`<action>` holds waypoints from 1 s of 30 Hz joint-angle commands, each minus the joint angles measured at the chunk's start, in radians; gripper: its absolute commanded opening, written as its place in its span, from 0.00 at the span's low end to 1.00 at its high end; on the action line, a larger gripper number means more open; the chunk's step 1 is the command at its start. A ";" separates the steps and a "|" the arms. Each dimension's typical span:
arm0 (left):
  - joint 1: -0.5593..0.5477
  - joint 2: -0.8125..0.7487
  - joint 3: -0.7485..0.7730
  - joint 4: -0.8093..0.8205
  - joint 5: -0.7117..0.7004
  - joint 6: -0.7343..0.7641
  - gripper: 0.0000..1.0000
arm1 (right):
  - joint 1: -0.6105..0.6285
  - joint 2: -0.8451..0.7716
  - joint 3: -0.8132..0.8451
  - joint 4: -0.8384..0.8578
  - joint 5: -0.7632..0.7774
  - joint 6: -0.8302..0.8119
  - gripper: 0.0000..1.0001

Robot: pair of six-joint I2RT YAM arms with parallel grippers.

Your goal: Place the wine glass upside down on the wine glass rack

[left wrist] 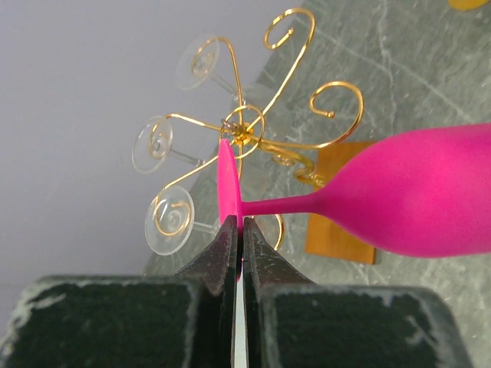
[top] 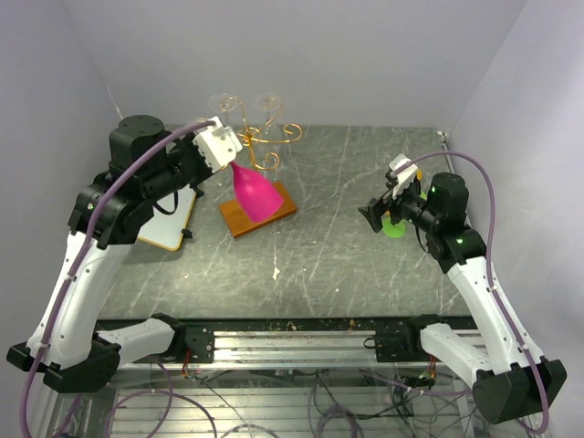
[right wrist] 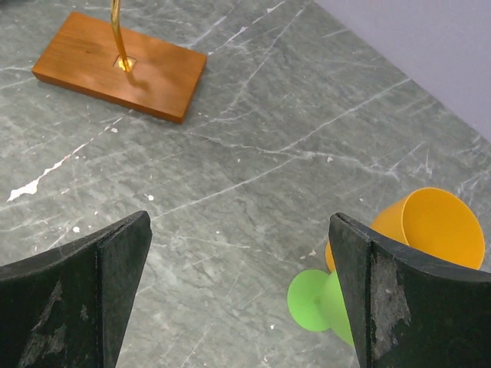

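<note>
Clearly the left pincer (left wrist: 239, 226), clenched on the foot of the wine glass (left wrist: 414, 199), hangs it bowl-down beside the wine glass rack (left wrist: 242, 136); right pincer (right wrist: 239, 222) gapes.

Table (top: 347, 246): grey-green marbled stone, a few white specks near frame centre. The wine glass rack (top: 237, 224) stands on it by its orange-brown wooden base, upper-left of centre, with a white board (top: 173, 226) flat just left of it. At mid-right sit a green and an orange glass (top: 394, 228), partly hidden.
</note>
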 commanded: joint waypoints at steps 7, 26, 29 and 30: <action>-0.039 0.013 -0.130 0.142 -0.205 0.166 0.07 | -0.013 0.004 -0.007 0.015 0.006 -0.013 1.00; -0.068 0.083 -0.163 0.270 -0.357 0.156 0.07 | -0.020 0.042 -0.011 0.006 -0.009 -0.018 1.00; -0.068 0.081 -0.174 0.260 -0.389 0.154 0.07 | -0.020 0.051 -0.009 0.006 -0.003 -0.018 1.00; -0.068 0.079 -0.181 0.259 -0.396 0.162 0.07 | -0.020 0.052 -0.011 0.004 -0.001 -0.019 1.00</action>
